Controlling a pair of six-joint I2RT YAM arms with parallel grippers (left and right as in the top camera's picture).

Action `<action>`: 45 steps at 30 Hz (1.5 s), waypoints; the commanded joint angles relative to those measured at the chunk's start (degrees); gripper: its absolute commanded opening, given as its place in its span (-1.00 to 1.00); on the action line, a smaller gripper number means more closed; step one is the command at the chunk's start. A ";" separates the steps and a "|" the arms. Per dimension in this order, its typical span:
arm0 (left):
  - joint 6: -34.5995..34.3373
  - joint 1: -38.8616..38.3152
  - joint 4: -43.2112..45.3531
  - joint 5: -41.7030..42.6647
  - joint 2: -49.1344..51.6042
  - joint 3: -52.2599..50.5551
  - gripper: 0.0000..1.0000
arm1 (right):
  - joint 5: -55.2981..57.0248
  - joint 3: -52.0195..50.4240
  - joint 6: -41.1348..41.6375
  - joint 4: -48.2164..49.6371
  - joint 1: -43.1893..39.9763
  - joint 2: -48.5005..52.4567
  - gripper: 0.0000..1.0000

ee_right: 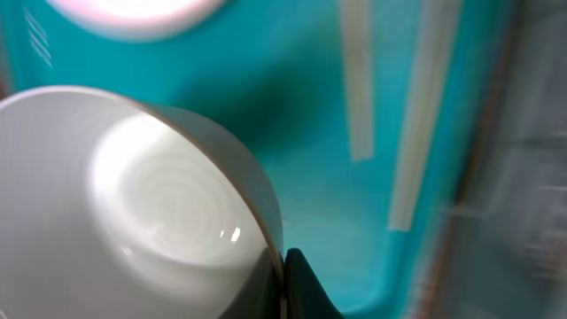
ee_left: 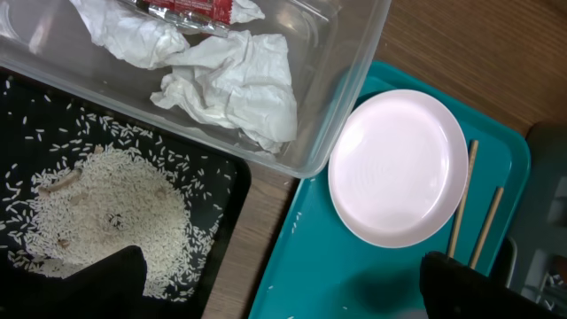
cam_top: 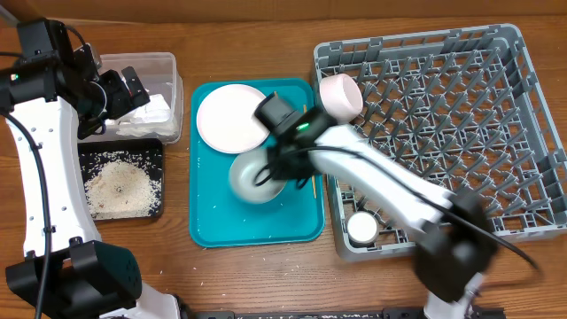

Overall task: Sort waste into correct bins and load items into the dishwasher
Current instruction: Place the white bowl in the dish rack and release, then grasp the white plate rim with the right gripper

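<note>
My right gripper (cam_top: 276,167) (ee_right: 282,270) is shut on the rim of a greyish-white bowl (cam_top: 252,179) (ee_right: 133,204), tilted over the teal tray (cam_top: 266,226). The whitish-pink plate (cam_top: 232,117) (ee_left: 399,164) lies at the tray's back. Two wooden chopsticks (ee_left: 462,208) (ee_right: 423,115) lie along the tray's right side. My left gripper (cam_top: 124,89) (ee_left: 283,297) is open and empty above the clear tub (cam_top: 168,66), which holds crumpled white wrappers (ee_left: 230,84). The black tray (cam_top: 158,152) holds white rice (ee_left: 106,213). A pink bowl (cam_top: 341,96) and a white cup (cam_top: 361,228) sit in the grey dish rack (cam_top: 443,115).
The rack fills the right side, touching the teal tray's right edge. A few rice grains (ee_left: 295,215) lie on the teal tray. The clear tub and black tray stand one behind the other at the left, with bare wooden table (cam_top: 266,275) in front.
</note>
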 commanded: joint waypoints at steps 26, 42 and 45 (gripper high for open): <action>0.74 0.00 0.00 -0.59 -0.81 1.36 1.00 | 78.23 -4.42 9.20 -26.69 -2.29 1.22 -0.92; 0.72 0.00 0.00 -0.59 -0.81 1.36 1.00 | 67.84 -4.42 9.20 -27.21 -0.72 5.46 -0.92; 0.72 0.00 0.00 -0.59 -0.81 1.36 1.00 | 67.69 -4.39 9.20 -27.87 1.09 5.46 -0.85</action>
